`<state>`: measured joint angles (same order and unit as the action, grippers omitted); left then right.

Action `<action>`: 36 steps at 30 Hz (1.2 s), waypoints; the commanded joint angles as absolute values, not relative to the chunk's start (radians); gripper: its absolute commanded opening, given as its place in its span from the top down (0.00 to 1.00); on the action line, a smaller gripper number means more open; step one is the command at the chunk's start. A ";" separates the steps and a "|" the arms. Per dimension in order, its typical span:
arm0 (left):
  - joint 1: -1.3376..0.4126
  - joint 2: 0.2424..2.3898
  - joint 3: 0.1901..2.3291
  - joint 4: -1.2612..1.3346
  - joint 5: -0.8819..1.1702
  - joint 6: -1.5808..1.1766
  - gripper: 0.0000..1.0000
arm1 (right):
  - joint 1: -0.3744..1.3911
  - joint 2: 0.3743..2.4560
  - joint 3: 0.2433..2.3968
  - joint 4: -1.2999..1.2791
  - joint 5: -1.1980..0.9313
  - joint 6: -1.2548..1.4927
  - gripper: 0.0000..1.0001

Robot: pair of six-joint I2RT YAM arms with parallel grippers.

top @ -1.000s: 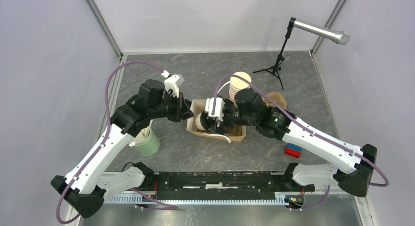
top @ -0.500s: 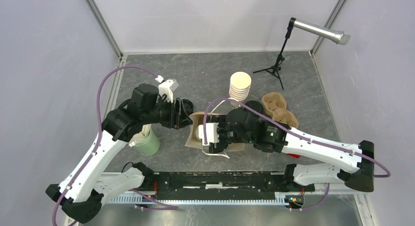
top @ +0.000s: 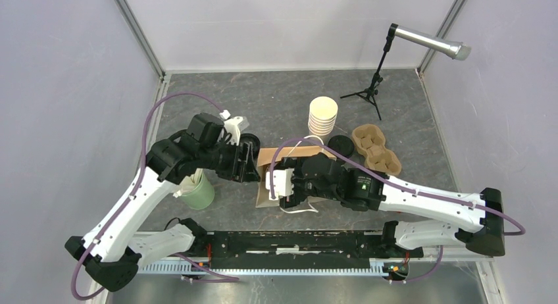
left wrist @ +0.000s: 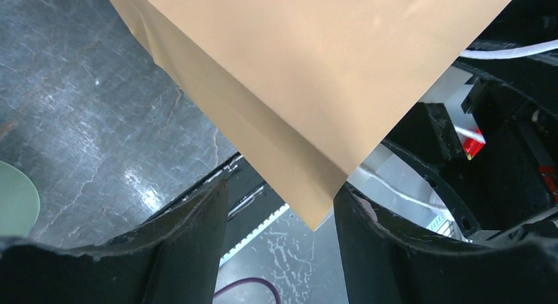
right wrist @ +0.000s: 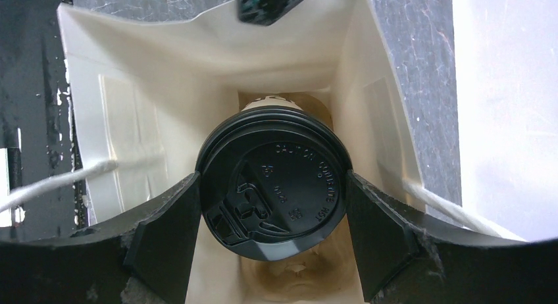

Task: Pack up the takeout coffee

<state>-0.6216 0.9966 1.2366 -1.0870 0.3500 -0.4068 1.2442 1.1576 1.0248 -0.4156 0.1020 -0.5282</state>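
The takeout coffee (right wrist: pixel 273 185), a cream cup under a black lid, sits inside the brown paper bag (right wrist: pixel 131 106). My right gripper (right wrist: pixel 273 183) reaches into the bag's mouth, with both fingers pressed against the lid's sides. In the top view the bag (top: pixel 265 185) is tipped at the table's middle, between the two arms. My left gripper (left wrist: pixel 281 189) is open at the bag's outer side. A corner of the bag's mouth hangs between its fingers, unpinched. From above, the left gripper (top: pixel 253 164) is at the bag's left.
A stack of lidless cream cups (top: pixel 323 116) stands behind the bag, with a black lid (top: pixel 341 145) and a brown pulp cup carrier (top: pixel 375 148) to its right. A green cup (top: pixel 199 193) sits under my left arm. A tripod (top: pixel 372 87) stands at the back right.
My left gripper has opened and let go of the bag's edge. The bag has shifted toward the near side. My right arm moved nearer, keeping the cup in the bag.
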 commanded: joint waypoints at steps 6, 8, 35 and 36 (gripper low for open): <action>-0.664 1.003 1.324 -1.188 0.239 -0.467 0.25 | 1.256 1.173 1.047 -0.331 0.167 -0.492 0.30; -0.664 0.996 1.334 -1.206 0.212 -0.477 0.24 | 1.260 1.183 1.047 -0.320 0.168 -0.481 0.30; -0.822 1.018 1.324 -1.114 0.096 -0.750 0.26 | 1.270 1.178 1.005 -0.216 0.219 -0.373 0.29; -0.830 1.021 1.320 -1.103 0.082 -0.755 0.27 | 1.271 1.174 0.999 -0.216 0.215 -0.368 0.29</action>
<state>-0.7998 1.0073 1.3048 -1.1656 0.1642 -0.6773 1.2633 1.2156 1.0164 -0.2813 0.2115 -0.4137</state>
